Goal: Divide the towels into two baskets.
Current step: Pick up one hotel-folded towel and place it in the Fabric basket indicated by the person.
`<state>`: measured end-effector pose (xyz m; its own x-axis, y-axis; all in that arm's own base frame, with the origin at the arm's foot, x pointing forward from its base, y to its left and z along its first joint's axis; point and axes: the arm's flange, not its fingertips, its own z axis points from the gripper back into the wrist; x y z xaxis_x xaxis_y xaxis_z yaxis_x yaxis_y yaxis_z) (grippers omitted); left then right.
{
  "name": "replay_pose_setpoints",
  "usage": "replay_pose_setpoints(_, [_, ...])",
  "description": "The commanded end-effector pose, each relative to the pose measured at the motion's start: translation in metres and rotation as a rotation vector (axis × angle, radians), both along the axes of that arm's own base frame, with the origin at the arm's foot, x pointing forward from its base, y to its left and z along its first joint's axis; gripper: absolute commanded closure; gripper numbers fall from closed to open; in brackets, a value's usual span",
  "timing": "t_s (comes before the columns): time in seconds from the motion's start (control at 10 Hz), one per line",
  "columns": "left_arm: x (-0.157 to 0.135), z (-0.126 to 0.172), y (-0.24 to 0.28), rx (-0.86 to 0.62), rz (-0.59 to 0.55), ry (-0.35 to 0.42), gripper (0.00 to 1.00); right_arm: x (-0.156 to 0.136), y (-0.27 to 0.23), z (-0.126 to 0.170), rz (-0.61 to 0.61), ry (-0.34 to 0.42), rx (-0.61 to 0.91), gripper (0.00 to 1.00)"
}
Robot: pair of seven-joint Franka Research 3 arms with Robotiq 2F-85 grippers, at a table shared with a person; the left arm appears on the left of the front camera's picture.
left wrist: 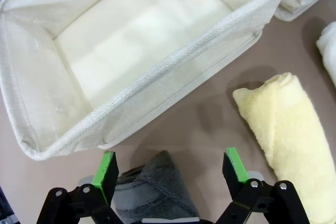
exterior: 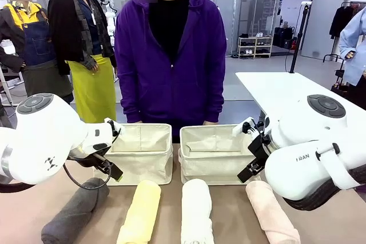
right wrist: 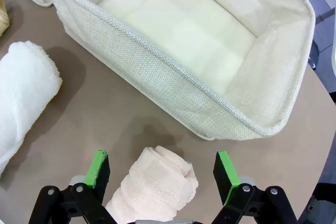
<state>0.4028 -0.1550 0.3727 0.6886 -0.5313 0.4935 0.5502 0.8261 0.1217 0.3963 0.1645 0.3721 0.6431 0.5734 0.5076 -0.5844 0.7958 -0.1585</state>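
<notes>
Four rolled towels lie in a row on the near table: dark grey (exterior: 74, 212), pale yellow (exterior: 140, 212), white (exterior: 197, 212) and pale pink (exterior: 271, 212). Behind them stand two cream canvas baskets, the left one (exterior: 143, 161) and the right one (exterior: 214, 164), both with nothing inside. My left gripper (left wrist: 170, 174) hangs open above the end of the grey towel (left wrist: 149, 187), beside the yellow towel (left wrist: 291, 135) and the left basket (left wrist: 157, 85). My right gripper (right wrist: 163, 174) is open over the pink towel's (right wrist: 157, 187) end, near the right basket (right wrist: 157, 72) and the white towel (right wrist: 23, 100).
A person in a purple hoodie (exterior: 170, 55) stands right behind the baskets at the far edge. A white table (exterior: 280, 92) stands at the back right. Brown tabletop shows between the towels and in front of the baskets.
</notes>
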Motion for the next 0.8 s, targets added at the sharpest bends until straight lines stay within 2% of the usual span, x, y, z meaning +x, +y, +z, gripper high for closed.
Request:
replay_pose_setpoints(0.0, [0.004, 0.018, 0.002, -0.020, -0.017, 0.052, 0.00, 0.002, 0.001, 0.008, 0.001, -0.005, 0.010, 0.00])
replay_pose_setpoints(0.3, [0.004, 0.048, 0.015, -0.060, -0.018, 0.092, 0.00, -0.002, -0.007, 0.043, 0.031, 0.034, 0.079, 0.00])
replay_pose_setpoints(0.5, [0.000, 0.068, 0.025, -0.159, -0.048, 0.137, 0.00, -0.006, -0.014, 0.062, 0.045, 0.122, 0.197, 0.00])
replay_pose_setpoints(0.7, [-0.010, 0.094, 0.055, -0.418, -0.096, 0.227, 0.00, -0.013, -0.038, 0.091, 0.042, 0.220, 0.399, 0.00])
